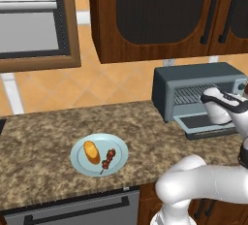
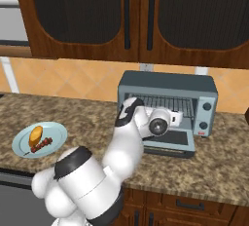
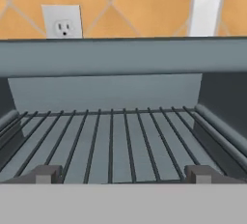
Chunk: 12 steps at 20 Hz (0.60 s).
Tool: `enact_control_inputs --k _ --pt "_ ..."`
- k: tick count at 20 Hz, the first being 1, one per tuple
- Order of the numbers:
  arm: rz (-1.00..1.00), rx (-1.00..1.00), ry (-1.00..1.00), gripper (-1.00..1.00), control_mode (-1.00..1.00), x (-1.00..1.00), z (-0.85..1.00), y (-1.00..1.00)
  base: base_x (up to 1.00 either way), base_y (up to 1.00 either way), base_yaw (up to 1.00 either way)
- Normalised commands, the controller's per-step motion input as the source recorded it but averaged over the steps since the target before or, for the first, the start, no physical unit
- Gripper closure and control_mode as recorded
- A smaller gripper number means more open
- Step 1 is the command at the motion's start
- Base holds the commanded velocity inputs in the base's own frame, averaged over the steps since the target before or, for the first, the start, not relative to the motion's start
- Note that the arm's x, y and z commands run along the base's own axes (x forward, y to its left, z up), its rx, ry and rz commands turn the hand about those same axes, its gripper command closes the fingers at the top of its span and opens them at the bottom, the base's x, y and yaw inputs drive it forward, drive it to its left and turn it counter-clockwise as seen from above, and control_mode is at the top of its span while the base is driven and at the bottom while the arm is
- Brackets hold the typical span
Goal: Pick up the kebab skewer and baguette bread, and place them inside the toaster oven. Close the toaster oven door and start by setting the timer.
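Note:
The blue-grey toaster oven [image 1: 193,76] [image 2: 168,81] stands at the back of the counter. Its door [image 1: 206,122] [image 2: 168,141] lies dropped open and flat. My gripper [image 3: 123,175] [image 2: 176,118] hovers over that door, facing the wire rack [image 3: 111,141], open with nothing between its fingers. Far to the left, a light blue plate [image 1: 81,167] [image 2: 56,130] holds the golden baguette bread [image 1: 91,152] [image 2: 35,136]. The kebab skewer [image 1: 108,159] [image 2: 43,144] lies right beside the bread on that plate.
Two knobs [image 2: 207,106] sit on the oven's right face. Dark wooden wall cabinets [image 1: 160,10] hang above the oven. A wall outlet [image 3: 62,25] is behind it. The speckled granite counter [image 1: 38,136] runs between plate and oven, with a dark-handled drawer front [image 1: 72,209] below.

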Motion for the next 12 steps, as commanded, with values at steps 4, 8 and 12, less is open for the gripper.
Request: enact_control_inputs --k 4,8,12 --pt "0.0 0.0 0.16 -1.0 -1.0 0.32 0.0 0.0 0.0 0.0 0.0" --pt "0.0 0.0 0.09 -1.0 -1.0 0.28 0.0 0.0 0.0 0.0 0.0" --pt "0.0 0.0 0.07 -1.0 -1.0 0.24 0.0 0.0 0.0 0.0 0.0"
